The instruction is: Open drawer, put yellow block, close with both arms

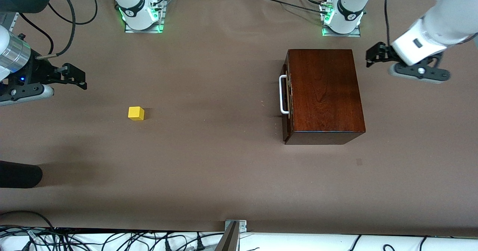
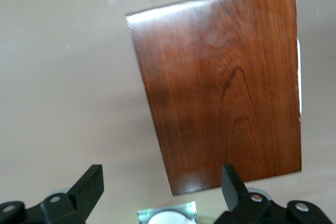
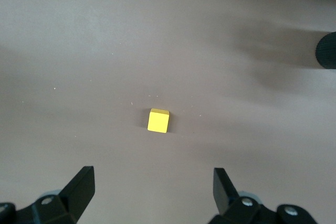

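The brown table [image 1: 224, 176] carries the wooden box [image 1: 323, 94], its drawer [image 1: 286, 94] shut, toward the left arm's end, the left gripper [image 2: 163, 184] wide open and empty above it, the right gripper [image 3: 153, 187] equally spread over the yellow block [image 1: 136, 113].

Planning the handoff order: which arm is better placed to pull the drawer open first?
Left. The left gripper, fingers open, hangs beside the wooden box, though at the end away from the drawer handle. The right gripper hangs open near the yellow block.
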Robot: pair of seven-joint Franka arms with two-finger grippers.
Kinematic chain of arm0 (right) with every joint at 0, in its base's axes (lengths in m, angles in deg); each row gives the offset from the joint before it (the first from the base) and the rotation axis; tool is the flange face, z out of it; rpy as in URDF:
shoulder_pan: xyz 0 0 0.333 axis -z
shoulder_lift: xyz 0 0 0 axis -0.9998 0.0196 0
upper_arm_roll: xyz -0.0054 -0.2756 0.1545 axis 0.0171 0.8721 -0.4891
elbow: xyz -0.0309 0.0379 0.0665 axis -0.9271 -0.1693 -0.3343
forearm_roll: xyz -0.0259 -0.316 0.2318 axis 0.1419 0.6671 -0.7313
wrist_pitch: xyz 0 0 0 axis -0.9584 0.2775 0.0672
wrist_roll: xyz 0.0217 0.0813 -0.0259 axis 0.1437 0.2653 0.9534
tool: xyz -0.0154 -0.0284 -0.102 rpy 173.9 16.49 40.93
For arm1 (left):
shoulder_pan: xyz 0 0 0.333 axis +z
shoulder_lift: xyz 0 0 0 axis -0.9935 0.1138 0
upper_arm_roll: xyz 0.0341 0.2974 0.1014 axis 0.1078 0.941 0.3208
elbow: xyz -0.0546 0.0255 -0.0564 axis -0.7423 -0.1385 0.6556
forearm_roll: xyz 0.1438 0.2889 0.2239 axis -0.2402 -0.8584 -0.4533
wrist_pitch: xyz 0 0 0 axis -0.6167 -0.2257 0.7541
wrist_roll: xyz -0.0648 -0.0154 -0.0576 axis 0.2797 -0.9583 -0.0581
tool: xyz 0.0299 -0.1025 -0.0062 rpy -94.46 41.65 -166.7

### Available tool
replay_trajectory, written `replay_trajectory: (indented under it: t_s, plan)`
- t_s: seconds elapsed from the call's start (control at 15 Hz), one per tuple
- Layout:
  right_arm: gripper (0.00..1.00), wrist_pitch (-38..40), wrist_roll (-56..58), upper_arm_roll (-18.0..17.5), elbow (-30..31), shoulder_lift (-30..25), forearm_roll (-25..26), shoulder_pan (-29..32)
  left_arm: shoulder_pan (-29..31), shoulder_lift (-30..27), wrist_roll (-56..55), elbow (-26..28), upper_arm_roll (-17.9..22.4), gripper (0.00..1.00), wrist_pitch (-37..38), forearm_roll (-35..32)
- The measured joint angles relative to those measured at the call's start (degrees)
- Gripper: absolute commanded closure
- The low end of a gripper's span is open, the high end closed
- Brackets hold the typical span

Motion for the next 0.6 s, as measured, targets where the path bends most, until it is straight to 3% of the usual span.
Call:
replay_trajectory:
  t_s: [0.33, 0.6]
  plan:
    - [0.0, 0.0, 0.0, 0.03, -0.02, 0.0, 0.0, 0.0, -0.53, 3.99, -9.75, -0.45, -9.33, 0.0, -1.99, 0.75]
    - [0.0, -0.01, 0.0, 0.06, -0.03, 0.0, 0.0, 0.0, -2.56, 10.23, -20.37, -3.91, -16.09, 0.0, -4.93, 0.78]
